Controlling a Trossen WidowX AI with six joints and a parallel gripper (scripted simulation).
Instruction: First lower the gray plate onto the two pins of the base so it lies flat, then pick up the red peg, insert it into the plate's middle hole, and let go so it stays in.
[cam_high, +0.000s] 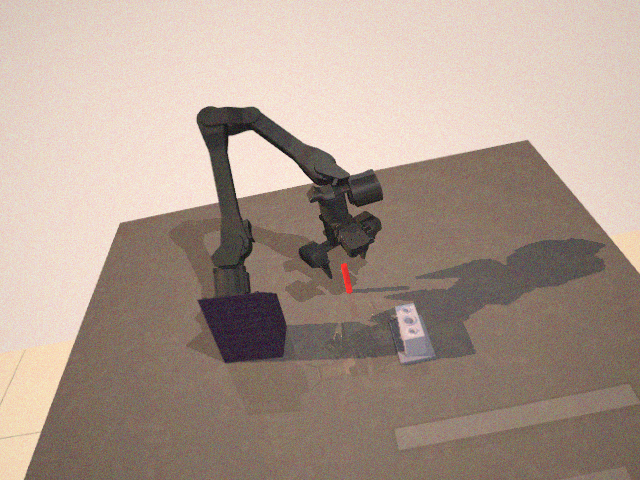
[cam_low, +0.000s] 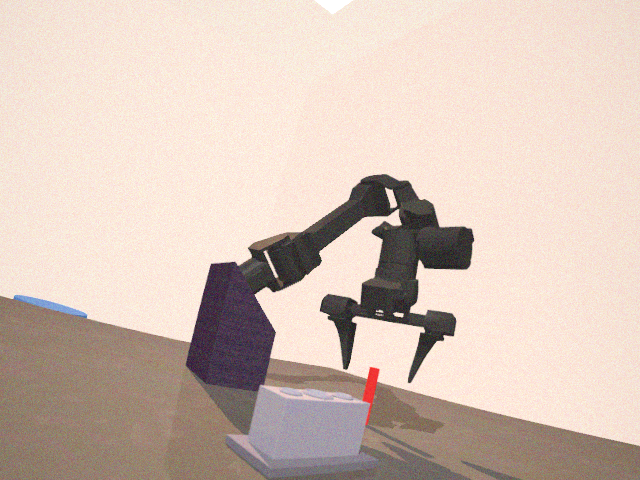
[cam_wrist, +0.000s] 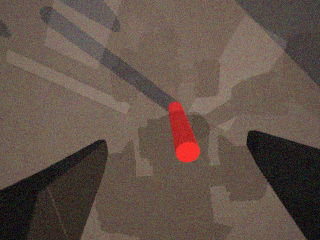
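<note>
The gray plate shows as a pale block with three round holes in a row on top. It sits level on the wider flat foot of the base; the seam and the pins cannot be made out clearly. The red peg stands upright on the table, apart from the plate. My gripper is open and empty, pointing down over the peg. The wrist view shows the peg between the spread fingertips, slightly to the right; the tips are about level with its top.
The dark purple block under the arm's foot stands left of the plate and base. A pale strip lies on the table near the front right. A flat blue disc is at the far left in the exterior view.
</note>
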